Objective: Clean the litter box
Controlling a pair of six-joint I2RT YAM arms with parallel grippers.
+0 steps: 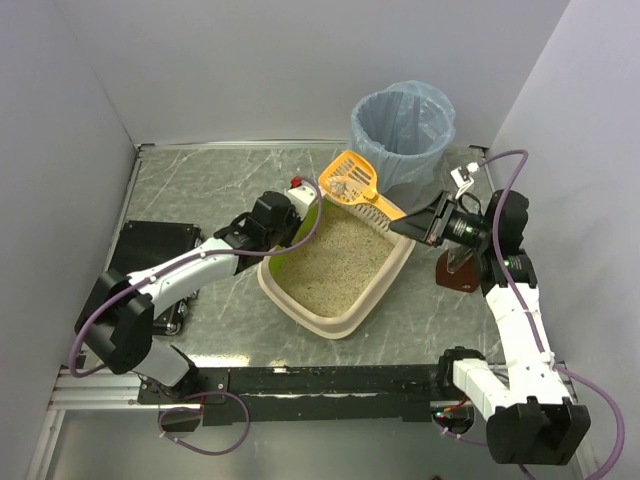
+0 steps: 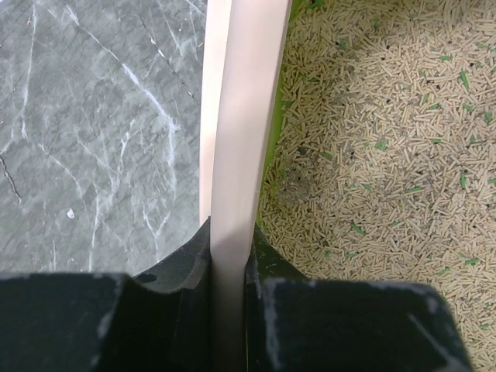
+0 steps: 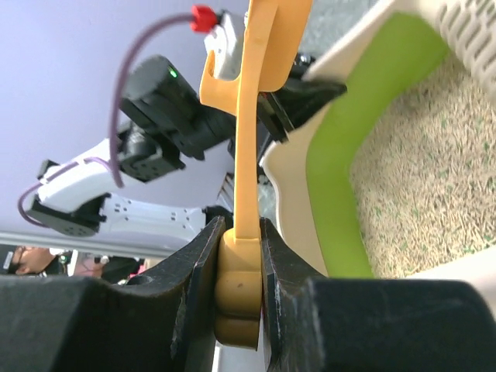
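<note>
The litter box (image 1: 300,310) sits mid-table, cream rim, lime-green inner wall, beige litter inside. My left gripper (image 1: 291,222) is shut on its left rim (image 2: 236,155), one jaw inside and one outside the wall. My right gripper (image 1: 412,224) is shut on the handle of an orange slotted scoop (image 1: 350,177), held above the box's far end. A few bits of litter lie in the scoop's head. In the right wrist view the scoop handle (image 3: 249,155) stands edge-on between the jaws, with the box's green wall (image 3: 349,170) to the right.
A grey round bin with a light-blue bag (image 1: 402,122) stands at the back, just beyond the scoop. A dark red-brown stand (image 1: 458,272) sits right of the box under my right arm. White walls enclose the grey marbled table (image 1: 210,180).
</note>
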